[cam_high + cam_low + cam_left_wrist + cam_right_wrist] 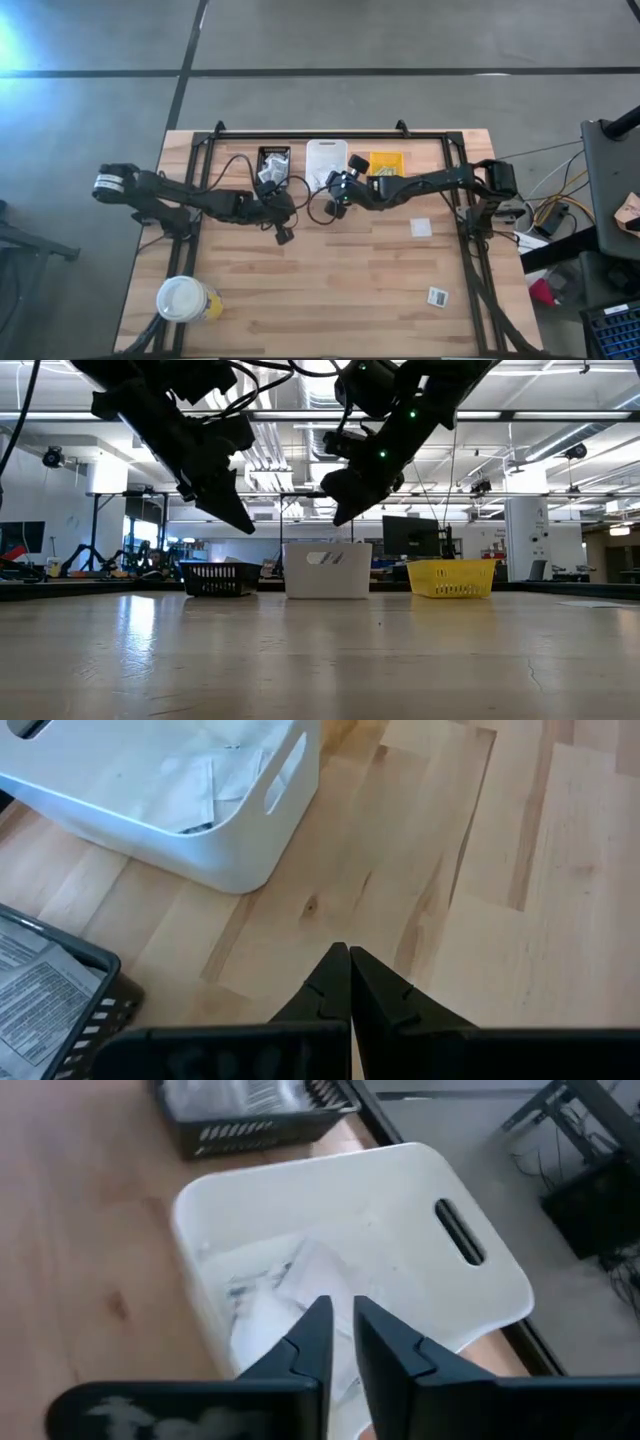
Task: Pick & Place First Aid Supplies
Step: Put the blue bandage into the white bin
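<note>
Right gripper [340, 1330] (slightly parted) directly above binned packets [270, 1295]

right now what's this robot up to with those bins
It is sorting first aid packets into three small bins at the table's far edge. The right gripper hangs over the white bin, fingers slightly apart with nothing between them; packets already lie inside. The left gripper is shut and empty, near the black bin. Two packets still lie on the table, right side.
</note>
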`<act>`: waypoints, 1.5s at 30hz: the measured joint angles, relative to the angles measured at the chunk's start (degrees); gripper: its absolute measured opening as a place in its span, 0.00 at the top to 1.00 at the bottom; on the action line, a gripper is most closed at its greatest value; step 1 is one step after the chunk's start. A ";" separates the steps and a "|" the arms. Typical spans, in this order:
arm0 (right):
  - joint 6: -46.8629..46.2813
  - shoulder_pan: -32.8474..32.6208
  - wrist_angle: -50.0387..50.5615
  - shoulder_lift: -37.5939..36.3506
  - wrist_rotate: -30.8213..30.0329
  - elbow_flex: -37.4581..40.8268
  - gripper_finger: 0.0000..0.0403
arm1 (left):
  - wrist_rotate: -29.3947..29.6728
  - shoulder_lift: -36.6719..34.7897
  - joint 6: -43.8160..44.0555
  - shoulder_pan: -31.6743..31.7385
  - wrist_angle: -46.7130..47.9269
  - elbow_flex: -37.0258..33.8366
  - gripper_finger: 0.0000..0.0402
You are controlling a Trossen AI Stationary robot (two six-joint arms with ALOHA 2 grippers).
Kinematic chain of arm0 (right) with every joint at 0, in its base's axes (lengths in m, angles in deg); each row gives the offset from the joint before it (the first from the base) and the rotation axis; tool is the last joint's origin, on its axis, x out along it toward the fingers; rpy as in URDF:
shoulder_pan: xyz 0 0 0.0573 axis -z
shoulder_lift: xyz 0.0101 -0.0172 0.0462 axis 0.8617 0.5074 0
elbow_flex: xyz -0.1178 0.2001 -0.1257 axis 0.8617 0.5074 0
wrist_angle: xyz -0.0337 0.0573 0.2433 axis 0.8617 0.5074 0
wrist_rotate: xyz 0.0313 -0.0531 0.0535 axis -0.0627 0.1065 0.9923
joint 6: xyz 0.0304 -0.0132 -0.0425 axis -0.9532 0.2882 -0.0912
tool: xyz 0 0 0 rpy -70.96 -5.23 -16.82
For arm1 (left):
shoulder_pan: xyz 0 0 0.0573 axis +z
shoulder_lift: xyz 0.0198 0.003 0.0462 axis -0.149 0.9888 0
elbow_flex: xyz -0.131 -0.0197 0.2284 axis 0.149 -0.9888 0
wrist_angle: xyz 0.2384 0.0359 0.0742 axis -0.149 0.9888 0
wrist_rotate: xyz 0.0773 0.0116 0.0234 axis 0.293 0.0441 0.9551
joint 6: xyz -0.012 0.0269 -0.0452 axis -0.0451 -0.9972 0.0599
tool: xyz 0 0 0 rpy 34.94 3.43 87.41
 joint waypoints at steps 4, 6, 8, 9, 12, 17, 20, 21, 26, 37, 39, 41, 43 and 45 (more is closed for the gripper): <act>-2.07 1.03 0.08 0.00 -0.01 -0.87 0.82 | 0.00 0.00 -0.04 0.01 -0.21 0.00 1.00; -2.32 1.06 0.79 -0.08 -0.05 -1.54 0.78 | 0.00 0.00 -0.07 0.00 -0.19 -0.02 1.00; -1.70 0.88 3.17 -0.60 0.05 -2.80 0.75 | 0.00 0.00 -0.13 0.00 -0.19 -0.07 1.00; -1.47 0.55 5.06 -1.08 0.05 -3.68 0.74 | 0.00 0.00 -0.36 0.00 -0.21 -0.11 1.00; -3.40 -0.43 14.22 -2.85 0.00 -6.80 0.72 | 0.00 0.00 -1.01 0.01 -0.22 -0.23 1.00; -11.53 -3.88 34.14 -5.47 0.59 -12.36 0.72 | 0.00 0.02 -1.07 0.02 -0.49 -0.69 1.00; -15.16 -7.49 42.32 -7.67 1.89 -13.13 0.74 | 0.00 0.02 -1.07 0.02 -0.49 -0.90 1.00; -16.35 -8.81 43.87 -8.58 2.40 -12.99 0.74 | -0.01 0.02 -1.07 0.02 -0.47 -0.92 1.00; -21.88 -15.85 46.14 -12.64 2.80 -10.10 0.79 | -0.29 0.04 -1.18 0.02 -1.25 -0.94 1.00; -33.84 -22.64 49.25 -14.38 9.34 -2.89 0.85 | -5.02 0.04 -2.47 0.02 -4.78 -0.92 1.00; -37.03 -22.98 50.59 -14.41 9.45 -0.76 0.87 | -6.49 0.04 -3.24 0.00 -5.53 -0.92 1.00; -40.59 -23.02 51.10 -14.72 10.66 1.82 0.88 | -7.11 0.04 -4.09 0.00 -5.95 -0.92 1.00; -44.53 -23.10 51.41 -15.35 12.08 4.73 0.90 | -7.52 0.04 -4.69 0.00 -6.34 -0.92 1.00; -48.08 -23.13 51.28 -16.50 13.37 7.76 0.91 | -7.74 0.04 -5.62 0.00 -6.90 -0.92 1.00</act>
